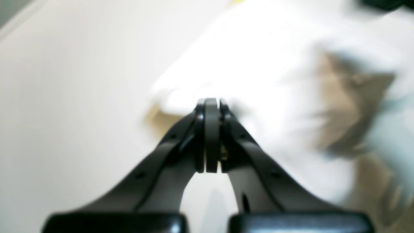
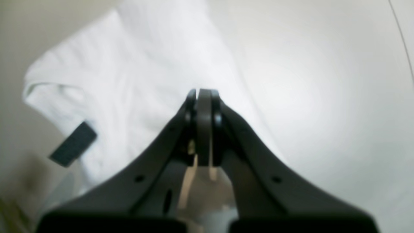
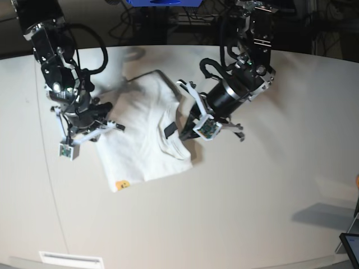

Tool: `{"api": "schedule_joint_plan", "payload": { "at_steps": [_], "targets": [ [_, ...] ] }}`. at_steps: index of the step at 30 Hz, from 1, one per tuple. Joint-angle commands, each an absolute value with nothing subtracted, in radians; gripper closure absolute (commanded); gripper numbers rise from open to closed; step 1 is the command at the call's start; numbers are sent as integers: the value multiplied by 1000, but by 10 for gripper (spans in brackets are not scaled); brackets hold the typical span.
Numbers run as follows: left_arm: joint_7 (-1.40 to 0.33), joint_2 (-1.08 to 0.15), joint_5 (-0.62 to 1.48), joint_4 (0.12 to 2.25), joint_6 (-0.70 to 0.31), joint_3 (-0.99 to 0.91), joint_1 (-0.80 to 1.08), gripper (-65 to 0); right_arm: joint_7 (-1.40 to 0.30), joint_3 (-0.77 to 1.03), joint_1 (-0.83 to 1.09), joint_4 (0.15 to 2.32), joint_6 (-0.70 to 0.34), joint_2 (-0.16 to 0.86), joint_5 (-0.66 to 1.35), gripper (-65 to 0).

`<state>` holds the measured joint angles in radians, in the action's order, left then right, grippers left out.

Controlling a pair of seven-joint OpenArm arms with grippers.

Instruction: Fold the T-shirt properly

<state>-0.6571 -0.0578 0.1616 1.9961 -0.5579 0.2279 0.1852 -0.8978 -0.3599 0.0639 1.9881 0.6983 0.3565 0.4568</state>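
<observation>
The white T-shirt [image 3: 143, 134] lies partly folded in the middle of the table, plain side up, with its black neck label [image 3: 170, 130] showing and a bit of yellow print [image 3: 121, 185] at the near corner. My left gripper [image 3: 184, 129] is at the shirt's right edge by the collar. In the blurred left wrist view it [image 1: 211, 102] is shut, with the shirt [image 1: 245, 64] just beyond its tips. At the shirt's left edge, my right gripper [image 3: 115, 126] is also shut [image 2: 203, 92], hovering over the cloth [image 2: 136, 74], with the label [image 2: 73, 144] to its left. Neither visibly holds fabric.
The pale table [image 3: 252, 196] runs wide to the right and front of the shirt. A tablet corner [image 3: 350, 246] and an orange object [image 3: 357, 180] sit at the right edge. A white strip [image 3: 71, 259] lies at the front left. Cables hang behind the table.
</observation>
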Motion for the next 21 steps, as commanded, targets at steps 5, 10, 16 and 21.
{"api": "schedule_joint_plan", "payload": {
  "at_steps": [5, 10, 16, 21],
  "targets": [
    [-630, -56, 168, 2006, -518, 335, 148, 0, -825, -358, 96, 2002, 698, 410, 453, -3],
    [-624, -65, 168, 1988, -476, 430, 154, 0, -825, -361, 73, 2002, 698, 450, 453, -3],
    [-622, -56, 168, 1868, -463, 437, 143, 0, -834, -361, -19, 2002, 698, 452, 452, -1],
    [-619, -62, 168, 1821, -440, 438, 151, 0, -918, -361, -114, 2002, 698, 444, 452, -1]
  ]
}}
